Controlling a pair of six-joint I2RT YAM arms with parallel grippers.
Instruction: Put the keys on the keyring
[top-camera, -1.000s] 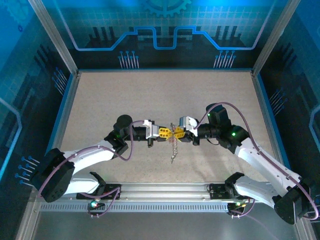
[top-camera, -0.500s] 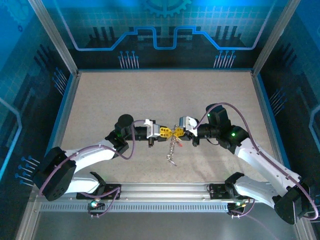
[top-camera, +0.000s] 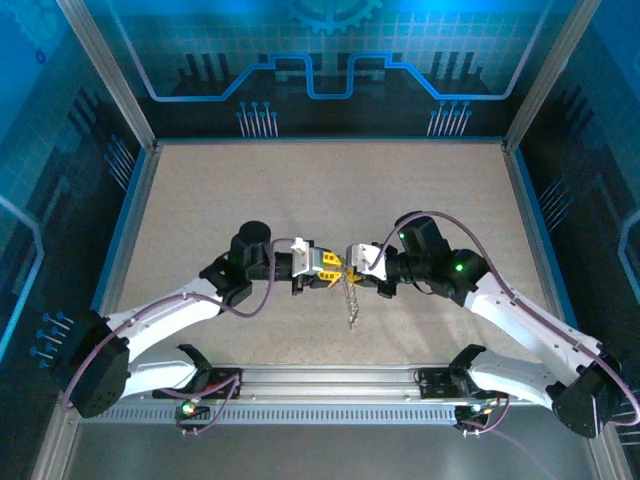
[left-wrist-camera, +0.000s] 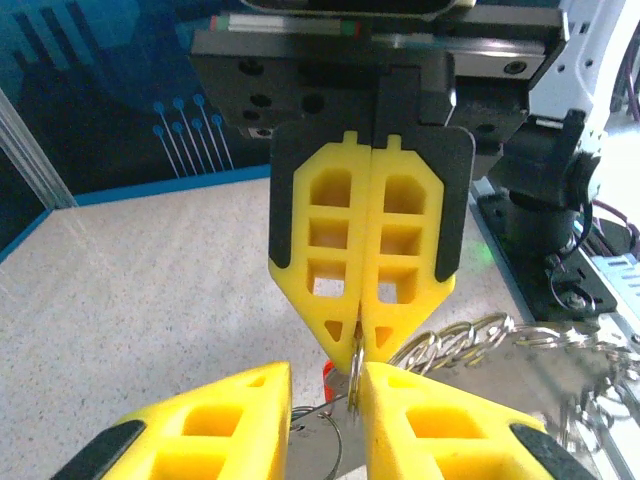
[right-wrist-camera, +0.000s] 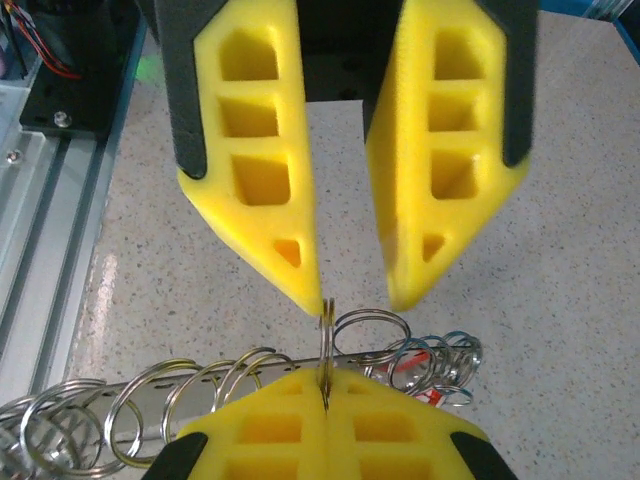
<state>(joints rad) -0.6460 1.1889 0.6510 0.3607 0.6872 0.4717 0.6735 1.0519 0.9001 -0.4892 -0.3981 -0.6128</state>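
Top external: the left gripper (top-camera: 333, 271) and right gripper (top-camera: 352, 266) meet tip to tip over the middle of the table (top-camera: 200, 200), a little toward its near edge. The right gripper is closed tight, pinching the thin wire of the keyring (right-wrist-camera: 326, 345) between its tips. The left gripper is narrowly parted, one finger on either side of the same wire. In the right wrist view the top of the wire sits against one left fingertip (right-wrist-camera: 300, 272), clear of the other. From the pinch a row of small silver rings (right-wrist-camera: 215, 395) trails toward the near edge; whether it reaches the table I cannot tell. A key (right-wrist-camera: 415, 373) with a red tag shows among the rings, just beside the right gripper's tips.
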